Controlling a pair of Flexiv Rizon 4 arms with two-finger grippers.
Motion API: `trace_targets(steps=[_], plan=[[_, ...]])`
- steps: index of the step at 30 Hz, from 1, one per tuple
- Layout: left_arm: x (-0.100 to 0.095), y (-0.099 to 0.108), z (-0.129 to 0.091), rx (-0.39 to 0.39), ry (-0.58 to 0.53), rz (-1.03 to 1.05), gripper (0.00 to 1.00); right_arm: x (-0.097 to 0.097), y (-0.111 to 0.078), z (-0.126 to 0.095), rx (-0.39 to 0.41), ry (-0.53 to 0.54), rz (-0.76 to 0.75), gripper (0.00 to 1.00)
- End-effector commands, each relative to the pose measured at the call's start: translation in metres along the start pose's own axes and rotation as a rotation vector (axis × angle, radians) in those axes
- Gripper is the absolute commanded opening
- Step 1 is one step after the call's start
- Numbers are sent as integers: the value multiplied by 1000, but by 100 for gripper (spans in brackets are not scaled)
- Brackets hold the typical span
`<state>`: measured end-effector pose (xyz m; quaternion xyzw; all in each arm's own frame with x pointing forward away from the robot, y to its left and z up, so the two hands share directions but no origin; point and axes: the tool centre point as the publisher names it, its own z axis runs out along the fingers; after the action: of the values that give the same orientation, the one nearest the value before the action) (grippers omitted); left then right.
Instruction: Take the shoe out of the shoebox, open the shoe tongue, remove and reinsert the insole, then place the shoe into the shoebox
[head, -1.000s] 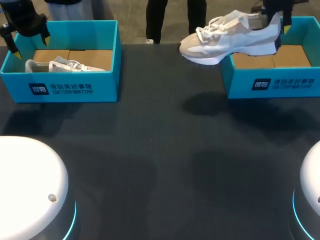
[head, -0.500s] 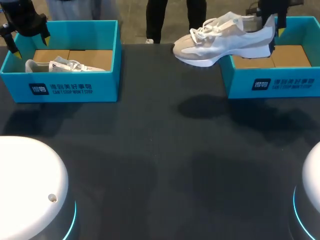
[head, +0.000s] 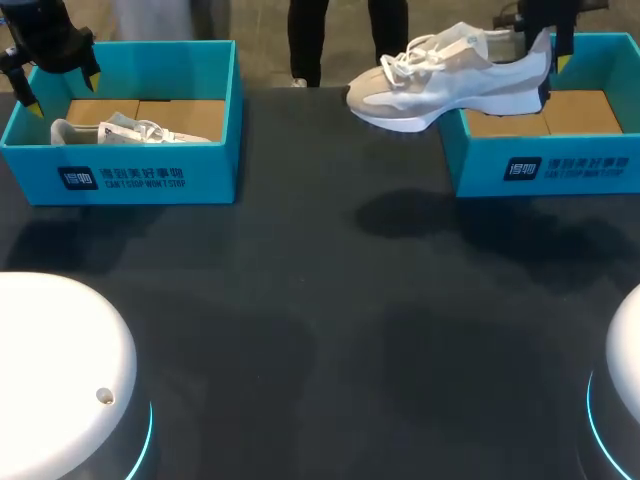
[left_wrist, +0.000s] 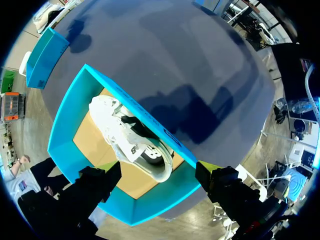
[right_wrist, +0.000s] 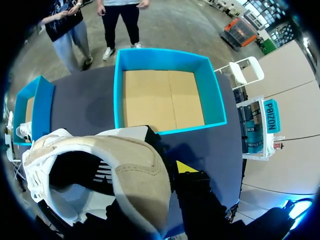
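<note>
White and beige, the shoe (head: 450, 80) hangs in the air at the far right of the table (head: 320, 300), sole down and close to level, laces up top, toe pointing left. And look at the heel: the right claw (head: 548, 45) has it pinched, one yellow-tipped finger inside the collar and the other against the outside of the heel, so it is clamped firmly on the shoe and carrying its whole weight. The heel sits over the left wall of the right shoebox (head: 545, 170), while the front half juts out past that wall above bare tabletop, throwing a dark shadow (head: 405, 212) on the table below. Inside that teal box, only the brown cardboard floor shows. Over on the far left, the left claw (head: 62, 90) hovers above the left shoebox (head: 130, 175), fingers spread wide apart, gripping nothing at all. Beneath it a second shoe (head: 125, 130), pale like the first, sits sole down along the near wall of that box.
</note>
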<state>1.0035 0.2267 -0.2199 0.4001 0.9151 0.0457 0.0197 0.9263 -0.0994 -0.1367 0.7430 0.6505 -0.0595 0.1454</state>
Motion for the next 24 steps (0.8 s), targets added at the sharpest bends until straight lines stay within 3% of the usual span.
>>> trace_targets(steps=[1,8,24], plan=[[1,-1,-1,-3,1,0,100,-1,0,-1,-2,3,0,0],[1,-1,-1,-3,1,0,100,0,-4,0,-4,8,-8,0],[1,-1,-1,-3,1,0,100,24,-62,-31,-57,-65,17,0]])
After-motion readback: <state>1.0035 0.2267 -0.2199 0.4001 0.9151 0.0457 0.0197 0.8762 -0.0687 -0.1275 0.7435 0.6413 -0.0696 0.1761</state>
